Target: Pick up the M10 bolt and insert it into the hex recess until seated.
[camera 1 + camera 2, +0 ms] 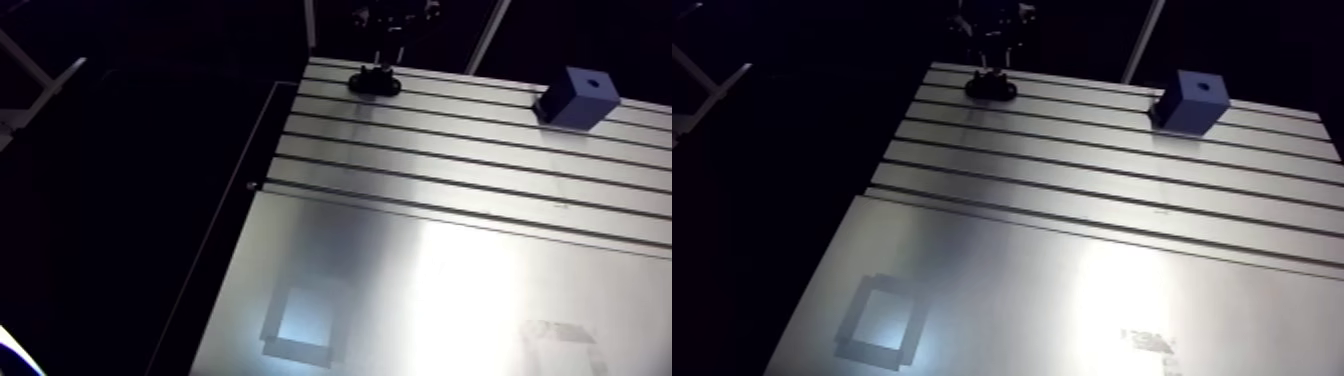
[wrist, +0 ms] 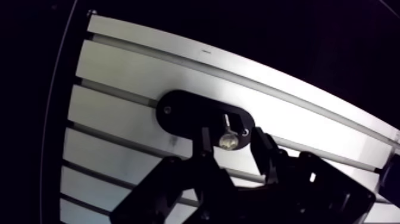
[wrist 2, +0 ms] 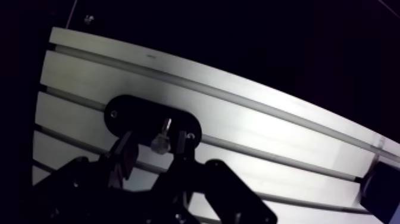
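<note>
the gripper [image 2: 232,137] is hanging over the black holder [image 2: 178,110] at the far edge of the table [image 2: 119,77], fingers [image 2: 205,142] spread and flanking the m10 bolt [image 2: 227,140]; its shank is pointing ahead.

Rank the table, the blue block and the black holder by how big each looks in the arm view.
Largest: table.
Then: blue block.
Smallest: black holder.
Block and holder sit similarly far off, so this order seems fair.
</note>
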### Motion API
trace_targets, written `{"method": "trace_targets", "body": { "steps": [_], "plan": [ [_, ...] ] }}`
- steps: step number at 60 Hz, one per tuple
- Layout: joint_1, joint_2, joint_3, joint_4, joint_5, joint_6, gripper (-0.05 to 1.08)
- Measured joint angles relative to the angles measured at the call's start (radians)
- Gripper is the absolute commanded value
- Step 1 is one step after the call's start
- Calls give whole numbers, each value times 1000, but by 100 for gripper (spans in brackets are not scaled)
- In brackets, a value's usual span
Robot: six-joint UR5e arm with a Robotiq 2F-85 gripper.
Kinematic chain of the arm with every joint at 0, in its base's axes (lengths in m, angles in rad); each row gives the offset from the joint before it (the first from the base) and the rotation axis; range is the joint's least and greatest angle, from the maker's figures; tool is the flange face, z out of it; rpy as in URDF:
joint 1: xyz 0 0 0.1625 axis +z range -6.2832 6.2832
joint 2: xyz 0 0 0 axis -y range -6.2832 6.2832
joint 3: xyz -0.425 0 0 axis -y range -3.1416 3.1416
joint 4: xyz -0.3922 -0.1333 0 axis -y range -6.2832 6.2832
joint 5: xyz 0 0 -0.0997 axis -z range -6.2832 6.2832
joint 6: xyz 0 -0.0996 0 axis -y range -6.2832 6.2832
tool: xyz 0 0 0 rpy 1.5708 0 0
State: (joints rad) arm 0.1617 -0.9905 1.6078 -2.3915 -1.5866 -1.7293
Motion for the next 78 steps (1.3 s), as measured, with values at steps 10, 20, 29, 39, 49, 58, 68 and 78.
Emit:
{"method": "trace_targets", "body": {
  "steps": [10,20,29,39,49,58,68,78],
  "plan": [
    [0,3,1,-2,-1,-1,54],
    [0,4,2,-3,-2,-1,54],
    [0,8,3,-4,-5,-1,54],
    [0,13,3,-6,-6,-1,54],
    [0,15,3,-6,-6,-2,56],
    [0,15,2,-6,-8,-1,57],
    [-1,16,2,-6,-11,-1,58],
    [0,17,2,-6,-13,0,60]
  ]
}}
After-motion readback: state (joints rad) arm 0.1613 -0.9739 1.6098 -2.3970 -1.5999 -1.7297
